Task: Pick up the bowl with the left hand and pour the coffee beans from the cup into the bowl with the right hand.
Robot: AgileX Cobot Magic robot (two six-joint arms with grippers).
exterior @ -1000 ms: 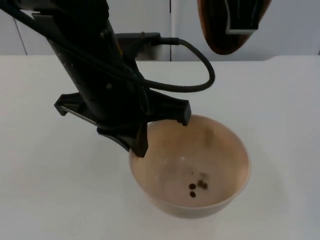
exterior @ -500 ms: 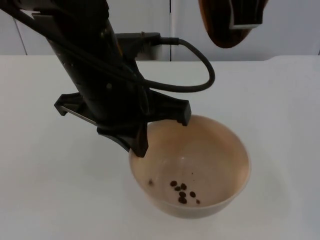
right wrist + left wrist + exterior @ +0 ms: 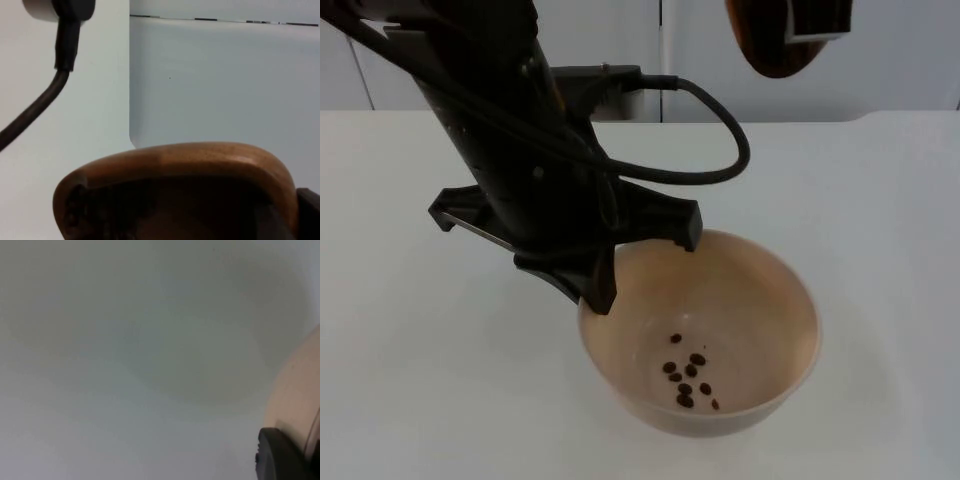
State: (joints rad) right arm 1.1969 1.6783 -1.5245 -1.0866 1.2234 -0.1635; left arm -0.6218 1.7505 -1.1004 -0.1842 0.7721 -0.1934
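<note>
Left end effector [image 3: 620,268] is clamped on the left rim of the bowl [image 3: 760,300], with coffee beans [image 3: 688,378] inside. Right end effector [image 3: 817,22] grips the brown cup [image 3: 770,50], raised above and behind the bowl, over the tabletop [image 3: 410,380].

The place reads as a robotics lab or test bench rather than a home: a plain white table top [image 3: 880,250] ends at a bare grey partition wall [image 3: 900,60] made of flat panels with a seam between them, and a black robot arm [image 3: 500,130] reaches over the bare work surface
</note>
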